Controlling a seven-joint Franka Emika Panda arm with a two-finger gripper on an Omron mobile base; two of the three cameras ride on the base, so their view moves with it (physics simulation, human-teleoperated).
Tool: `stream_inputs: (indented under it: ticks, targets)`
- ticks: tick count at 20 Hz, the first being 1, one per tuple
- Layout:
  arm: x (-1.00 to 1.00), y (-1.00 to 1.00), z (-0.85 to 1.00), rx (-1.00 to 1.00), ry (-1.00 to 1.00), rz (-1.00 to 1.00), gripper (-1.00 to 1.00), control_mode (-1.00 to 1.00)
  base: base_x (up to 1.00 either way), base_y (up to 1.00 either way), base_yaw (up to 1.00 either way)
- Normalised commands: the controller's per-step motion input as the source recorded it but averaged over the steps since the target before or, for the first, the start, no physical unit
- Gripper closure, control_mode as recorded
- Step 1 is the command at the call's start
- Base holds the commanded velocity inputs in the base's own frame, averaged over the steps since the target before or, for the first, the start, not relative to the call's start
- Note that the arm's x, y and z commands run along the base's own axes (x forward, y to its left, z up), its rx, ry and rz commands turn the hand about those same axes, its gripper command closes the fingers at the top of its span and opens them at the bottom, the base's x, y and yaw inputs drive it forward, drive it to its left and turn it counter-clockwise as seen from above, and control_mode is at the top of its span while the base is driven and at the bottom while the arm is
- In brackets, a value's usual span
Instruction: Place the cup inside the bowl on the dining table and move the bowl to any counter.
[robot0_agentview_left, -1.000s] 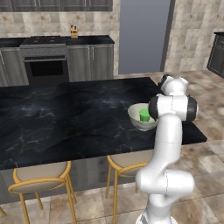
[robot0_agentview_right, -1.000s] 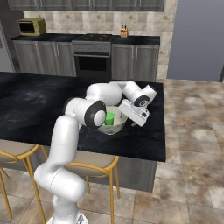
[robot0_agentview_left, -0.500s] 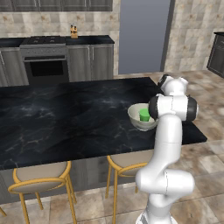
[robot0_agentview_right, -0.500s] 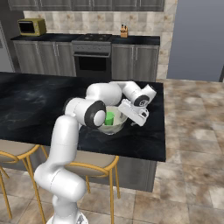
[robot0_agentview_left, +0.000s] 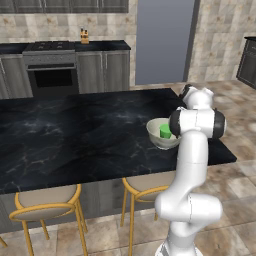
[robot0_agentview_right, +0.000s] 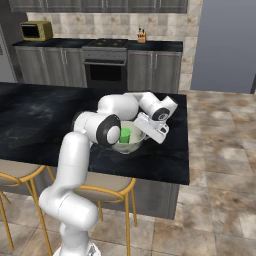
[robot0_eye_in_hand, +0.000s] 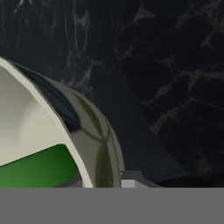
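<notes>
The pale cream bowl (robot0_agentview_left: 159, 142) stands near the right end of the black marble dining table (robot0_agentview_left: 75, 135), with the green cup (robot0_agentview_left: 165, 131) upright inside it. From the right base view, the cup (robot0_agentview_right: 124, 135) sits in the bowl (robot0_agentview_right: 127, 146), and my gripper (robot0_agentview_right: 145, 131) is at the bowl's right rim, reaching down over it. In the hand view the bowl's rim (robot0_eye_in_hand: 65, 131) runs down between my fingertips, one fingertip (robot0_eye_in_hand: 127, 181) lies against its outer wall, and the cup (robot0_eye_in_hand: 39, 168) shows inside. The gripper is shut on the bowl's wall.
Yellow-framed stools (robot0_agentview_left: 47, 205) (robot0_agentview_left: 145, 182) stand along the table's near side. A counter (robot0_agentview_left: 102, 46) with grey cabinets and an oven runs along the back wall, with a knife block (robot0_agentview_left: 84, 36) and a microwave (robot0_agentview_right: 36, 31) on it. Tiled floor lies open to the right.
</notes>
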Motion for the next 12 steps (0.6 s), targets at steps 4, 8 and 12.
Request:
stream_inputs:
  ticks: [4,8,12]
  targets:
    - [0.0,0.01,0.0,0.0,0.02,0.0,1.0,-1.0,0.0,0.0,0.0]
    - [0.0,0.0,0.01,0.0,0.02,0.0,1.0,-1.0,0.0,0.0,0.0]
    - [0.0,0.0,0.09,0.0,0.0,0.0,1.0,-1.0,0.0,0.0,0.0]
